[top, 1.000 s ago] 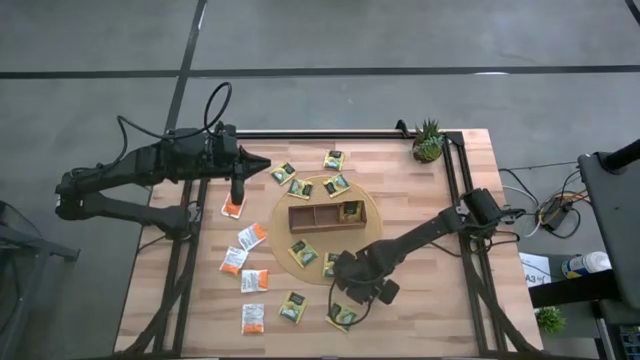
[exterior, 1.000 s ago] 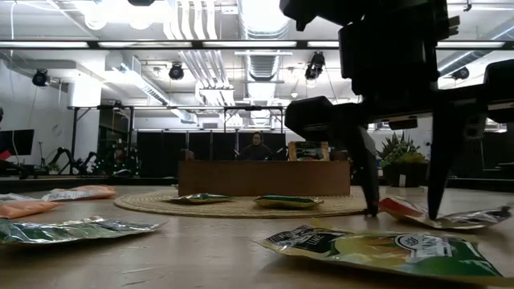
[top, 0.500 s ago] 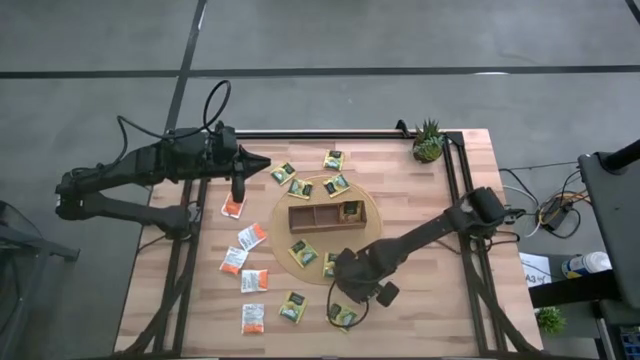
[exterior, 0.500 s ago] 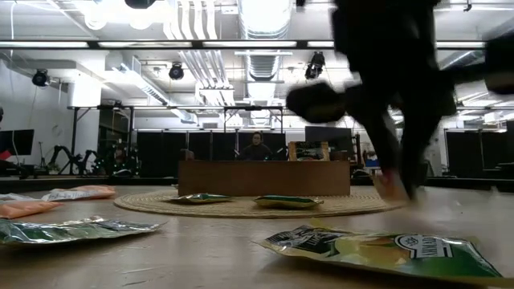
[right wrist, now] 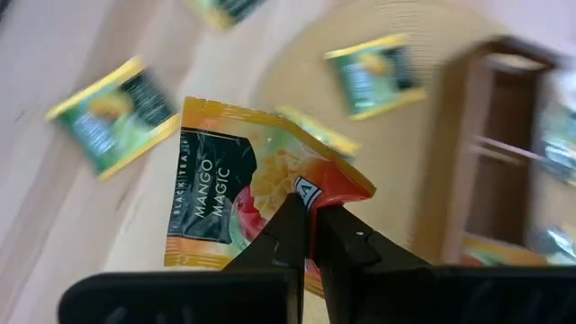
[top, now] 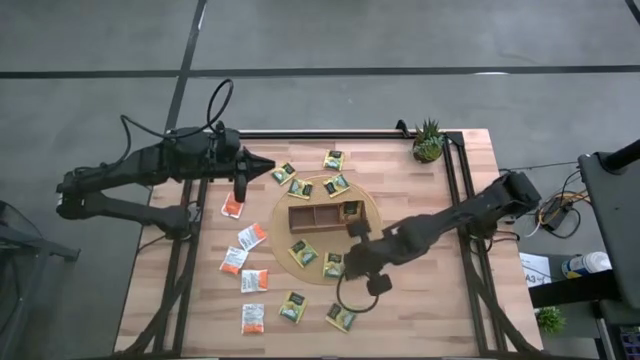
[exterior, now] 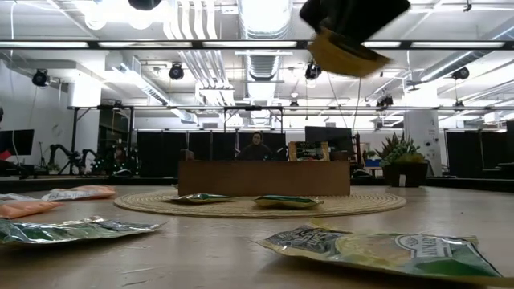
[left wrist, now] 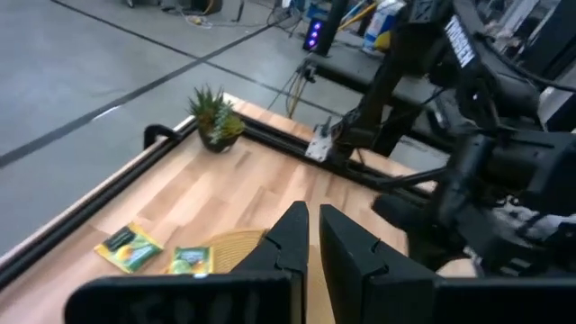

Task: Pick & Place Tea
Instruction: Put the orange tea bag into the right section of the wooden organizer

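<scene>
While the right pincer point(right wrist: 306, 236) hangs above the surface point(top: 420, 300), it is clenched on a corner of an orange tea sachet point(right wrist: 247, 202), which hangs ahead of its fingertips; the mat point(right wrist: 396, 153) and tray point(right wrist: 499, 144) lie beyond. The left pincer point(left wrist: 308, 236), fingers together and empty, waits well apart.

tray point(top: 325, 216) on round mat point(top: 372, 205) mid-table | sachets point(top: 254, 281) left of mat | plant point(top: 428, 141) far-right corner
</scene>
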Motion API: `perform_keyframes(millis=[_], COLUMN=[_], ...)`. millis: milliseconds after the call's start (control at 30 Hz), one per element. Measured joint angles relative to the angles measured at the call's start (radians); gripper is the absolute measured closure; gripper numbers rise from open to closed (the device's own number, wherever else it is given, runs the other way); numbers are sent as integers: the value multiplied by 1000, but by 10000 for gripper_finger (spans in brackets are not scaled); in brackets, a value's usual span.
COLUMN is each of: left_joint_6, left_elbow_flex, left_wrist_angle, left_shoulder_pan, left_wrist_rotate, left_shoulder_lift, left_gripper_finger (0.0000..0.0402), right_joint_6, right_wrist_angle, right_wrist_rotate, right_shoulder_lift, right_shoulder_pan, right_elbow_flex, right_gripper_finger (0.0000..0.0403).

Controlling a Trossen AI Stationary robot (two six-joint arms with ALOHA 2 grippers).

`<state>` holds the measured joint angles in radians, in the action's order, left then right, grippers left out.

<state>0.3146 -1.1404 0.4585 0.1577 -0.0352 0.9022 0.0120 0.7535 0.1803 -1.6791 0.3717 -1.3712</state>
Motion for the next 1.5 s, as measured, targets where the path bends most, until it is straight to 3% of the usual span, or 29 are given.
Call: perform_keyframes(millis=[200,367,600,833,1000,1167,1500], left_joint_6=[52,85,71,60,-30,-110,-180], left_elbow_flex=[0,0,0,0,0,0,0], left_wrist_angle=[-98,-151,-209,-282,-335,-341,-373], left_shoulder_pan=[0,0,0,0,0,0,0], left_wrist_rotate=[77,79,79,117,199,211,211], left_shoulder_lift=[28,55,104,162,203,221,220], left_gripper_finger=[376,376,376,376,376,376,376], right_joint_6=[222,378,580,641,637,599,309], right_wrist_angle=[-8,-11,-13,-41,-43,-35,-34], right_wrist_rotate=[230,486,725,801,818,864,997], right_shoulder_lift=[56,80,82,81,80,81,82], right_shoulder_pan=[-16,-31,-64,-98,-113,-121,-129], right_elbow_flex=[0,-1,-16,-28,-54,-92,-191], right_gripper_finger=[390,390,390,390,390,390,390])
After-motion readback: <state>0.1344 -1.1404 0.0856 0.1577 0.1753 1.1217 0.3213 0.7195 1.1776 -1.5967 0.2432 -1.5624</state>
